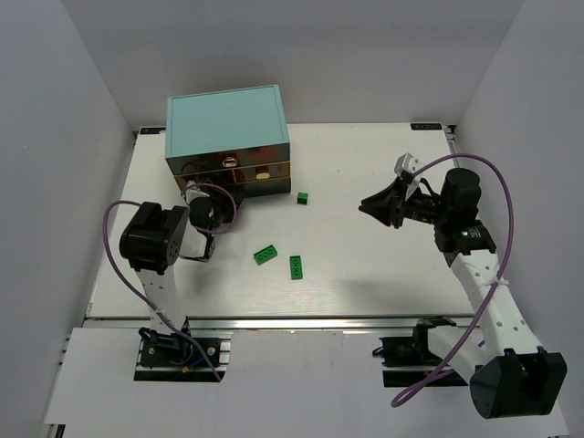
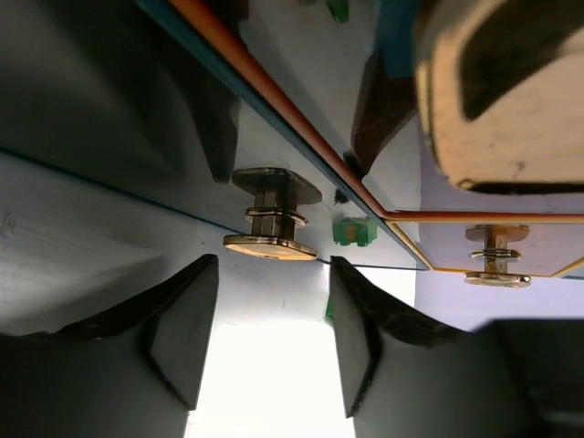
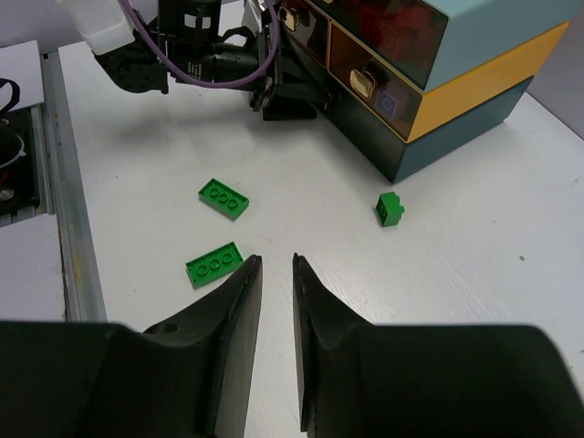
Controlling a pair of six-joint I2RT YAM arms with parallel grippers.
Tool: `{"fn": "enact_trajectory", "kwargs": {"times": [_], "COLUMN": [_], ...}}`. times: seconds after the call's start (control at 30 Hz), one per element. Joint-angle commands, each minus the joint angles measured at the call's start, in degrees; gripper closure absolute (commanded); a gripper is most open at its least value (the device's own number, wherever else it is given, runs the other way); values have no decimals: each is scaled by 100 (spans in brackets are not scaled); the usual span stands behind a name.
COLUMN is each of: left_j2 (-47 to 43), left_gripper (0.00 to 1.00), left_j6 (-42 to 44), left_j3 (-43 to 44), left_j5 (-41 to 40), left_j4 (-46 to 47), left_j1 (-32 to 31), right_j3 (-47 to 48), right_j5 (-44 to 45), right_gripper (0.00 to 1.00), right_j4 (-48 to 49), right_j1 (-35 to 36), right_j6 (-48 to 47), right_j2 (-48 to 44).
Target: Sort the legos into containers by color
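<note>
Found the cabinet at the back left of the table, with the drawers facing the arms. Made out reddish shapes behind the upper brown drawer front in the right wrist view, too dim to name.

Counted three green legos on the table, all outside the drawers. Placed the small brick just right of the cabinet's front corner. Placed the left plate and the right plate nearer the arms, close together but not touching.

Found the left gripper low against the drawer fronts, toward the cabinet's left side. Saw its fingers standing apart in the left wrist view, clamped on nothing. Noted a brass-coloured knob just beyond the gap, lined up between the tips but untouched. Noted a second knob further right, and a bit of green past the drawer edge, likely the small brick.

Found the right gripper above the table on the right, well apart from the cabinet and pointing toward the legos. Saw its fingers drawn nearly together, with only a narrow slit left and nothing gripped. Placed both plates ahead and left of the tips in that view, and the small brick ahead and right, near the cabinet's bottom corner.
</note>
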Motion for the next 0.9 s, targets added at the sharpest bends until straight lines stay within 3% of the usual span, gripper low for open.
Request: {"fn": "enact_trajectory", "kwargs": {"times": [0.0, 0.37, 0.63, 0.87], "left_j2": [38, 65, 39, -23], "left_gripper": [39, 45, 65, 72], "left_j6": [-154, -550, -541, -603], "left_j3": [153, 48, -127, -628], "left_j5": [-64, -442, -442, -223], "left_j4": [225, 321, 417, 1049], "left_j1": [85, 86, 86, 86], "right_j3": [-85, -155, -182, -208], "right_j5": [-1, 17, 35, 96], "right_gripper": [74, 78, 79, 79], "right_j4": [91, 179, 205, 214], "right_j1": [39, 66, 49, 75], "right_j6": [-116, -133, -125, -151], "right_j2": [-68, -68, -51, -24]}}
